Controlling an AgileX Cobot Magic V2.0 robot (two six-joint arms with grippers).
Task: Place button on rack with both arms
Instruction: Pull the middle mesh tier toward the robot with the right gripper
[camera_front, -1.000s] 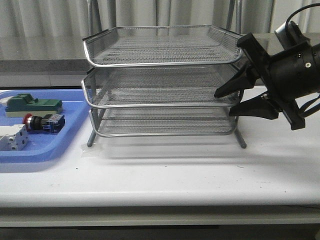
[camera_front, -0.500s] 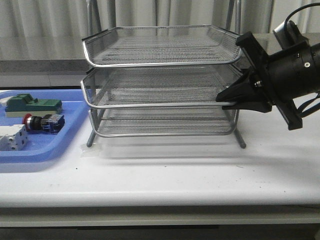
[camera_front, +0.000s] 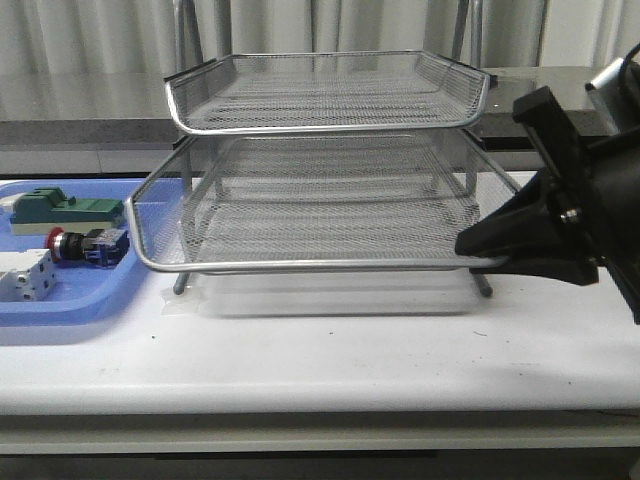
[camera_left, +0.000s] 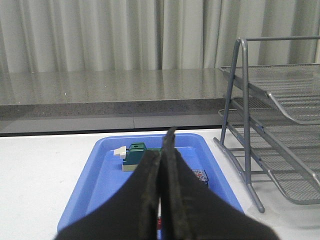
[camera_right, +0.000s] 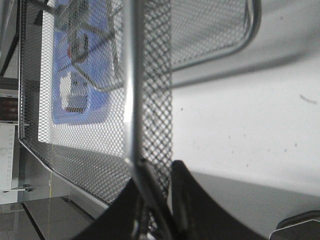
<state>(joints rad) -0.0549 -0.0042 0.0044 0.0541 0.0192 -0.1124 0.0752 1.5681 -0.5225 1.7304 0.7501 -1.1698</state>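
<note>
The wire-mesh rack (camera_front: 330, 90) stands mid-table, and its middle tray (camera_front: 320, 225) is slid out toward the front. My right gripper (camera_front: 470, 248) is shut on that tray's front rim at its right corner; in the right wrist view the rim (camera_right: 129, 100) runs between the shut fingers of the gripper (camera_right: 157, 175). The button (camera_front: 85, 244), with its red cap and blue rear, lies in the blue tray (camera_front: 60, 305) at the left. My left gripper (camera_left: 162, 150) is shut and empty above that tray, with the button (camera_left: 200, 175) partly hidden behind its fingers.
The blue tray (camera_left: 107, 170) also holds a green block (camera_front: 65, 208) and a white-grey boxy component (camera_front: 25, 275). The rack's legs (camera_left: 245, 100) stand just right of the tray. A grey ledge and curtains run along the back.
My right gripper went from open to shut on the middle tray's rim, then drew the tray out toward the front. The button has not moved.
</note>
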